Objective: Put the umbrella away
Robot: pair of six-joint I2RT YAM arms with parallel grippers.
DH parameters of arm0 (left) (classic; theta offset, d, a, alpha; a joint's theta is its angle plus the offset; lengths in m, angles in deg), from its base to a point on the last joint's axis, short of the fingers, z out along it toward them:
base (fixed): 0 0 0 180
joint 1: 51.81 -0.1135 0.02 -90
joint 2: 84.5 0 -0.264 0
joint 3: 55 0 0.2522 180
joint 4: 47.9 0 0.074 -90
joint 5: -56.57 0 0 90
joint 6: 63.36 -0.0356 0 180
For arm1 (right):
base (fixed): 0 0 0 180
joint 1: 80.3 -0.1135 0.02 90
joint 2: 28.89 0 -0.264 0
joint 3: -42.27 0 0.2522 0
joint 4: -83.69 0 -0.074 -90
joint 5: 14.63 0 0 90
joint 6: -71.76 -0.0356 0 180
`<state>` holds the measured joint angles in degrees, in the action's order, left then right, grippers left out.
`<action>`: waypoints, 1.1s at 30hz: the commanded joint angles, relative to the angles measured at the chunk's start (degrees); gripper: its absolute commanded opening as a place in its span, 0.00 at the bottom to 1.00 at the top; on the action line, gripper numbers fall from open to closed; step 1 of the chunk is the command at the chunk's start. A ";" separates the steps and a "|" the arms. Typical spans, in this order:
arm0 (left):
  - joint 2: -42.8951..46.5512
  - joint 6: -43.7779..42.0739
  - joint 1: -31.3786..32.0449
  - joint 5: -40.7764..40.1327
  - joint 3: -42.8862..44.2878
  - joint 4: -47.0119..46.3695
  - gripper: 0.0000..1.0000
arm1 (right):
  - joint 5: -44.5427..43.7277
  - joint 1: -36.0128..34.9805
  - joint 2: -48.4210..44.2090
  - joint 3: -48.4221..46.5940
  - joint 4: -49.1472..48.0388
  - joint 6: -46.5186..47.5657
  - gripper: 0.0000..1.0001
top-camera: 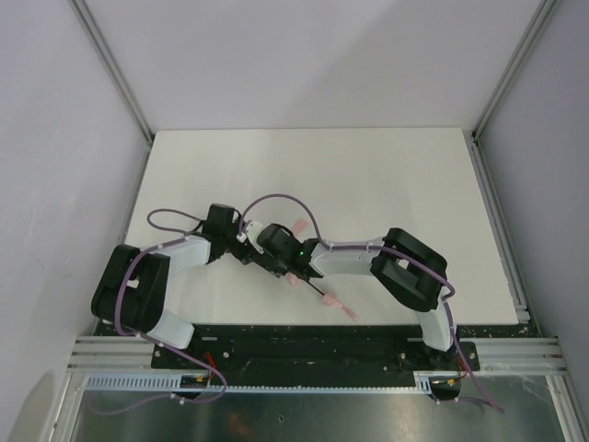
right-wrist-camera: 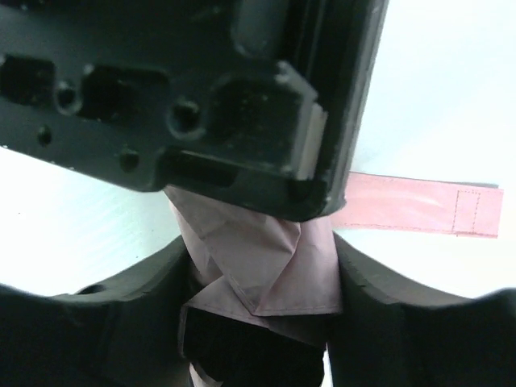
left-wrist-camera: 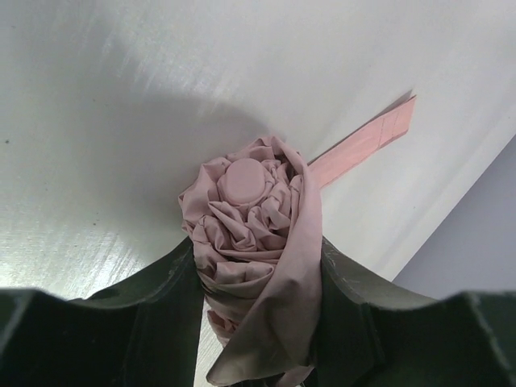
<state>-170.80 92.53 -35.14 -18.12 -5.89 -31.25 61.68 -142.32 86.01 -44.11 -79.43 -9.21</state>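
Seen from above, the umbrella (top-camera: 293, 279) lies mostly buried under the two grippers where they meet. Only scraps of pink cloth and a thin shaft show on the right gripper's near side, and the handle (top-camera: 336, 306) is too small to make out in detail. Between the fingers of the left gripper (left-wrist-camera: 256, 246), the bundled cloth runs back toward the wrist and is cut off by the bottom edge. Just beyond the right gripper (right-wrist-camera: 258, 258), a blurred black housing (right-wrist-camera: 201, 97) covers most of the cloth and one end of the strap (right-wrist-camera: 411, 205). Whether these fingers press the cloth cannot be told.
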 commanded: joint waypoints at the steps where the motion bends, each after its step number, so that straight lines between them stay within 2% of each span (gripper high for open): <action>1: -2.52 -4.55 -0.44 -2.31 -0.13 10.58 0.00 | 2.84 4.08 5.04 0.48 4.61 -0.59 0.49; 8: -3.31 -7.32 -0.56 -1.46 2.32 10.73 0.00 | 16.37 6.81 7.29 1.46 4.27 -4.30 0.09; 9: -3.42 -7.65 -0.61 -1.36 2.60 10.73 0.04 | 17.84 7.26 7.50 1.49 4.22 -4.82 0.04; 10: -3.47 -7.89 -0.64 -1.30 2.87 10.77 0.11 | 19.24 7.79 7.61 1.50 4.16 -5.48 0.02; 15: -1.43 -9.56 -0.86 -3.23 3.82 10.76 0.60 | 29.72 11.40 7.62 1.45 3.36 -8.41 0.00; 17: 0.10 -10.43 -1.03 -4.18 4.06 10.76 0.72 | 34.29 12.98 7.78 1.41 3.14 -10.11 0.00; 19: 1.36 -11.09 -1.15 -4.86 4.23 10.78 0.80 | 38.40 14.51 8.13 1.45 2.87 -11.68 0.00; 22: 1.93 -11.80 -1.22 -4.70 4.39 10.72 0.84 | 45.38 16.99 9.10 1.43 1.28 -15.04 0.00; 27: 0.37 -12.07 -0.45 -3.71 3.83 10.31 0.85 | 56.94 20.43 11.69 1.43 -4.67 -22.46 0.00; 33: -1.77 -10.87 1.28 -3.53 1.97 8.43 0.79 | 65.15 22.71 14.96 1.43 -12.39 -30.71 0.00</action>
<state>-170.65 83.59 -35.52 -21.27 -1.39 -25.41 122.57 -120.98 95.53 -45.18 -93.42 -32.83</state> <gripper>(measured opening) 0.826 0.368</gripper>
